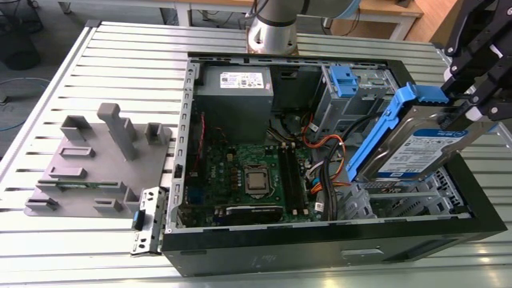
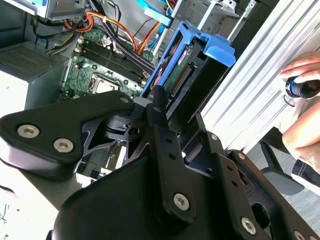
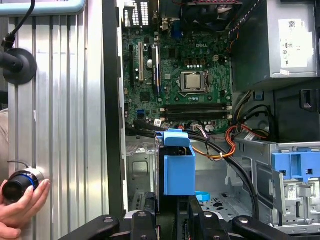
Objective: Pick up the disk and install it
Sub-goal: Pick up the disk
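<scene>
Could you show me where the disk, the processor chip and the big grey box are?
Disk (image 1: 422, 151), exterior view: on its white-and-blue label.
Processor chip (image 1: 258, 180), exterior view: middle of its silver lid.
Big grey box (image 1: 232, 114), exterior view: on its bare grey face.

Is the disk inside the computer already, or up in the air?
Up in the air: the pincer holds the disk, tilted, over the open computer case.

Printed labels are seen on the disk (image 1: 424, 150) and the power supply (image 1: 237, 99); no wording can be made out.
</scene>
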Controlling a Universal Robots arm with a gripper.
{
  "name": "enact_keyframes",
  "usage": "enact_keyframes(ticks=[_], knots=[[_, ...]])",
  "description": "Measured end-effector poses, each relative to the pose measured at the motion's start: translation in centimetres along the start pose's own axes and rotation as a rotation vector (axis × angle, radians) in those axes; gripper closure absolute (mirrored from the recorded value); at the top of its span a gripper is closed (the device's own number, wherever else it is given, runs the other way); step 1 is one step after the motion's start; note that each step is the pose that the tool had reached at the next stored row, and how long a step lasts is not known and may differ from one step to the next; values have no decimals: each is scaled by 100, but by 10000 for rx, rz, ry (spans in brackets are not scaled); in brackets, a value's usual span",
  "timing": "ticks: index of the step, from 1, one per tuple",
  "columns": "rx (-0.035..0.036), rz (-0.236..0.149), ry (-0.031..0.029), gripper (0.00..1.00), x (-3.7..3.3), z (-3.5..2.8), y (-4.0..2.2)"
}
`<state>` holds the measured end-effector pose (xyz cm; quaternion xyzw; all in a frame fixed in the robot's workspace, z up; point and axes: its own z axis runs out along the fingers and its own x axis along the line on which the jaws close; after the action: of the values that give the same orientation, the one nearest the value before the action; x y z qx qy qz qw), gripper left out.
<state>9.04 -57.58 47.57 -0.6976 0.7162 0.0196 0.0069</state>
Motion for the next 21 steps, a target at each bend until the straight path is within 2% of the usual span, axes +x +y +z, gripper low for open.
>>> enact_keyframes(ticks=[9, 21], knots=[[0, 0, 0, 65, -2, 19, -93], [0, 0, -2, 65, -1, 37, -95]])
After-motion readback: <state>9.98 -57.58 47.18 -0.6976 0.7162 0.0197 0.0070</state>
